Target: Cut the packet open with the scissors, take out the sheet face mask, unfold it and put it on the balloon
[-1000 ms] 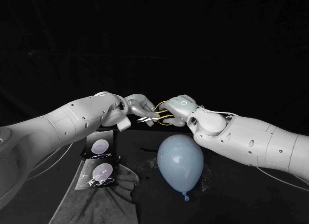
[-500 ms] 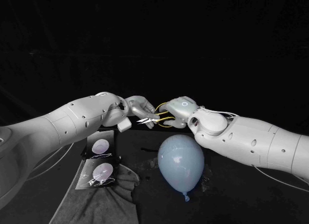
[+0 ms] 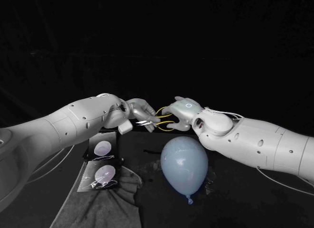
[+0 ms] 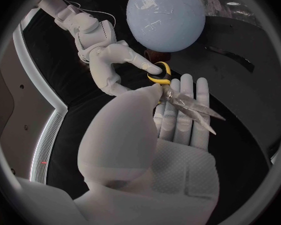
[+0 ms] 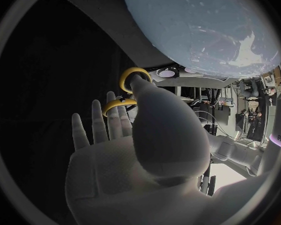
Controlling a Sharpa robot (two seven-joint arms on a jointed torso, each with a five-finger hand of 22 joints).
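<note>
Head view, far left: two packets [image 3: 102, 150] lie one behind the other on a grey cloth [image 3: 95, 209] on the black table [image 3: 266, 204]. Above them the left hand [image 3: 133, 111] pinches the scissors [image 3: 152, 122] at the blade end. In the left wrist view its thumb presses the slightly parted blades against its straight fingers [image 4: 178, 116]. The right hand [image 3: 185, 112] meets it from the other side and holds the yellow handles. The right wrist view shows its thumb through one ring and the second ring against its nearly straight fingers [image 5: 109, 120]. The pale blue balloon [image 3: 184, 164] lies on the table just below the right hand, knot toward the robot.
</note>
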